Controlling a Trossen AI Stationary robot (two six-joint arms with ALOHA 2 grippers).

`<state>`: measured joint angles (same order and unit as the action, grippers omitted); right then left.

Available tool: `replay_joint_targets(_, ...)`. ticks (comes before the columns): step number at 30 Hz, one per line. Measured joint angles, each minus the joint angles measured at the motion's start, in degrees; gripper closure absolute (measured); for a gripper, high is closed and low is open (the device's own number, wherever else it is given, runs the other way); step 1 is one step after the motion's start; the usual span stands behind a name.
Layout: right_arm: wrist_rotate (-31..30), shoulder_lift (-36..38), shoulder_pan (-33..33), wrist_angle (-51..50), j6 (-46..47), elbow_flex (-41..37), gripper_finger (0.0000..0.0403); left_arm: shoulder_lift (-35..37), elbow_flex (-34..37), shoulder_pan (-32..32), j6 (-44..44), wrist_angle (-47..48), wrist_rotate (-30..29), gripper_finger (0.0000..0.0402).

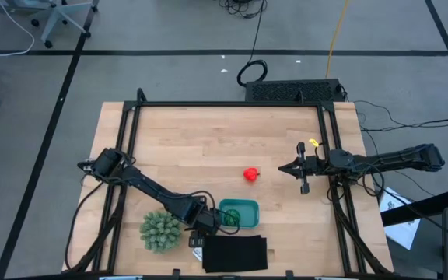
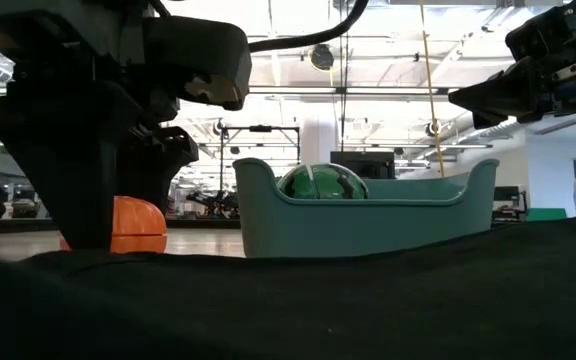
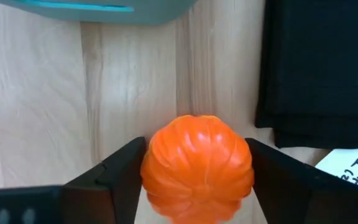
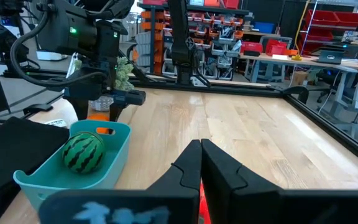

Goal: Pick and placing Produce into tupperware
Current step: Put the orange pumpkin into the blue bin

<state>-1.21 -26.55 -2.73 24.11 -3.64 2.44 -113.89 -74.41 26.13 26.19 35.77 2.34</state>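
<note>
White paper slip (image 3: pixel 351 169) beside the black mat bears handwriting; too cut off to read.

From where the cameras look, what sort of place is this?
Probably a robotics lab or workshop. Beyond the wooden table stand shelves of red parts bins and a workbench with gear, and cables trail over the grey floor by office chairs.

A bright orange ribbed ball (image 3: pixel 197 165) is seen on a pale wooden table (image 1: pixel 208 140), a dark green striped ball (image 4: pixel 84 152) in a teal container (image 4: pixel 114 155), and a red fruit (image 1: pixel 250 174) farther off, a black mat (image 1: pixel 234 253) nearest
</note>
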Motion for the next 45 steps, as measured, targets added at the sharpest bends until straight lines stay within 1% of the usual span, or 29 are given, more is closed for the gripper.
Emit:
replay_joint_targets(3,-0.02,0.01,-0.01,0.00,0.00,0.00,0.0403,0.00,-0.02,0.00,-0.01,-0.02,0.21,0.0159)
replay_joint_targets(10,0.00,-0.01,0.01,0.00,-0.02,0.00,0.0403,0.53,0.03,-0.37,-1.41,0.36,0.60,0.0132)
replay_joint_targets(15,-0.01,-0.02,-0.01,0.01,-0.02,0.00,0.0403,3.08,0.15,-1.10,-2.09,1.11,1.73,0.0132)
replay_joint_targets(22,-0.01,-0.04,-0.01,-0.09,-0.02,0.00,0.0403,8.05,0.09,-2.62,-3.08,4.20,0.98,0.0151)
replay_joint_targets(35,-0.01,-0.26,0.00,-0.15,-0.02,-0.01,0.0403,14.78,0.04,-4.26,-7.08,10.96,-0.08,0.0141)
replay_joint_targets(45,0.00,-0.28,0.01,-0.24,-0.02,0.00,0.0403,18.16,0.00,-6.54,-11.23,12.99,-0.97,0.0140)
